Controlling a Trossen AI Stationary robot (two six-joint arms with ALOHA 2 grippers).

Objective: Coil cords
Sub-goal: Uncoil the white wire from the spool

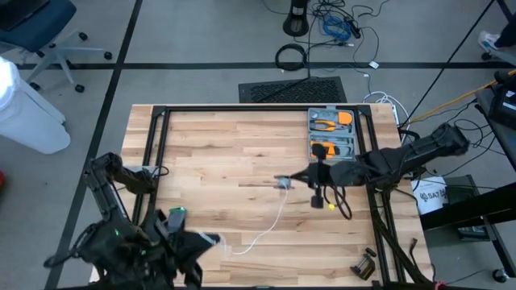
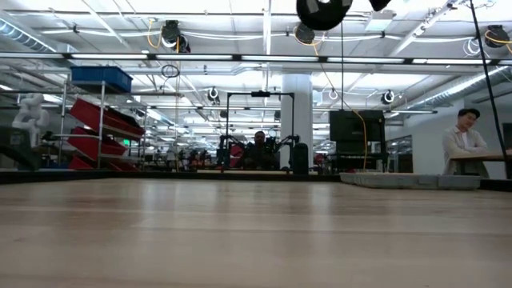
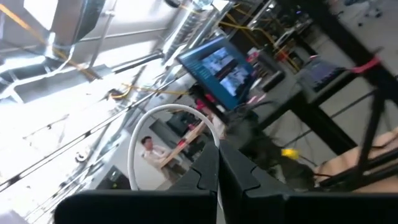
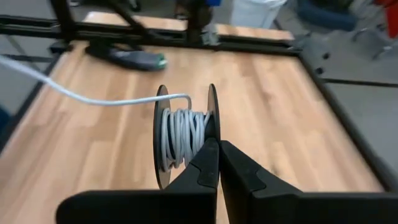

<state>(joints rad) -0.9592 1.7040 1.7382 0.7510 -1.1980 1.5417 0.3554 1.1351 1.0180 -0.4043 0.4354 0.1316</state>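
**Your rig, up close**

Both your arms are dark, chunky and jointed, with black cables trailing off them. The left arm has a small green light glowing on it. Each gripper's fingers are matte black, angular wedges with stepped edges.

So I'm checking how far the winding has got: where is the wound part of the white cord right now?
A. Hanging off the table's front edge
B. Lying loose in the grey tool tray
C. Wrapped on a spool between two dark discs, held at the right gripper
C: the right wrist view shows the white cord wrapped on the spool just ahead of the right gripper, whose fingers are shut on one disc.
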